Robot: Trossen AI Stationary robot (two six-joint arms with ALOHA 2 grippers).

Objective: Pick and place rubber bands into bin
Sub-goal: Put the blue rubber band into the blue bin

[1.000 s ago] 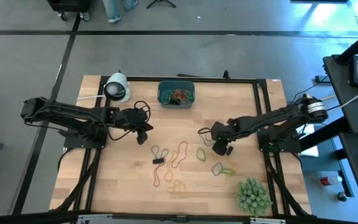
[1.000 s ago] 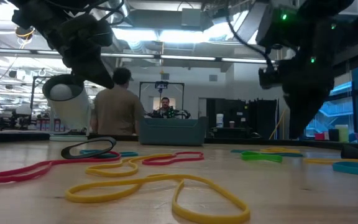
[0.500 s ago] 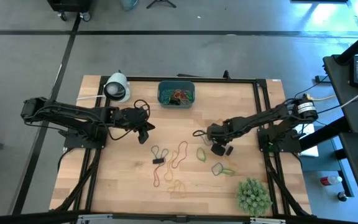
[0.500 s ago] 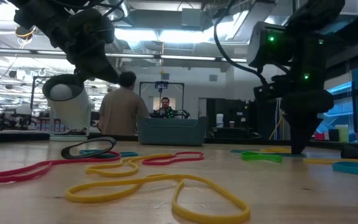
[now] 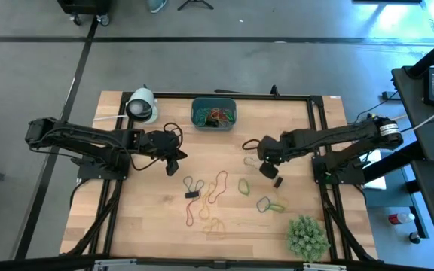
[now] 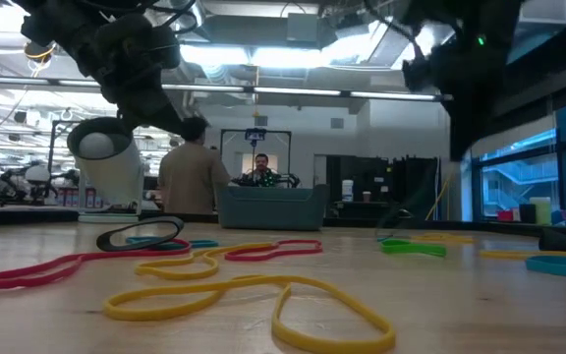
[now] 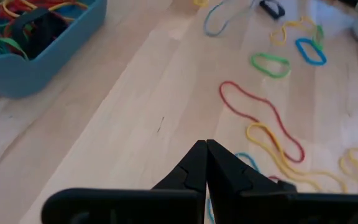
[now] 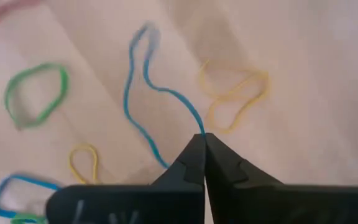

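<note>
The teal bin (image 5: 214, 114) stands at the table's far middle with several rubber bands inside; it also shows in the left wrist view (image 7: 36, 43). More rubber bands (image 5: 215, 190) lie loose on the wood in the middle. My right gripper (image 5: 265, 167) hangs above the table to their right, shut on a blue rubber band (image 8: 138, 74). My left gripper (image 5: 178, 155) is shut and holds nothing. It hovers left of the middle, its fingertips (image 7: 205, 144) over bare wood. My right gripper pinches the blue band at one spot on its loop (image 8: 196, 124) between its two fingertips. The fingers come from above and point steeply down. The band hangs slack below them as a long twisted loop (image 6: 398, 218), lifted above the table.
A white roll (image 5: 142, 105) lies at the far left corner and a green spiky plant (image 5: 307, 235) stands at the near right. A small dark piece (image 5: 277, 182) lies near my right gripper. Beyond the table a person (image 6: 190, 167) stands with their back turned.
My right gripper dipped until its fingertips met the table, took hold of the blue rubber band, then rose and drifted a little toward the far edge. The band has come up off the wood and dangles below the fingers.
</note>
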